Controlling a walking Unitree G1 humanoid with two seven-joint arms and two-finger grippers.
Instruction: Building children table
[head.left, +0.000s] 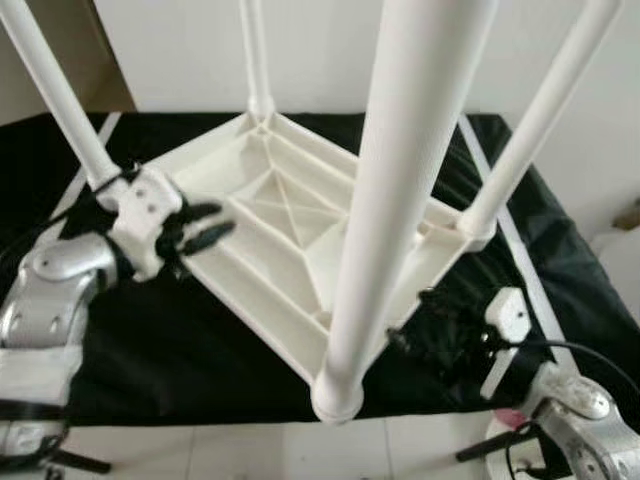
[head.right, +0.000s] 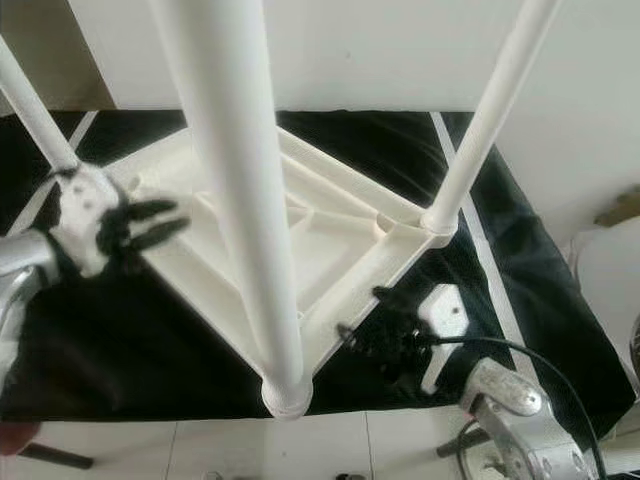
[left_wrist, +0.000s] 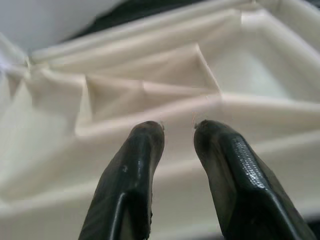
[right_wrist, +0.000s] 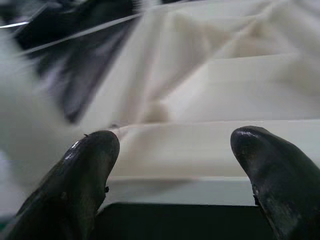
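Table, white plastic, lies upside down on a black cloth in the head views; its four legs run off the top edge. Left gripper sits at its left rim, right gripper by the near corner.

Left wrist view: fingers slightly parted, empty, over the ribs.

Right wrist view, blurred: fingers wide apart beside the rim.
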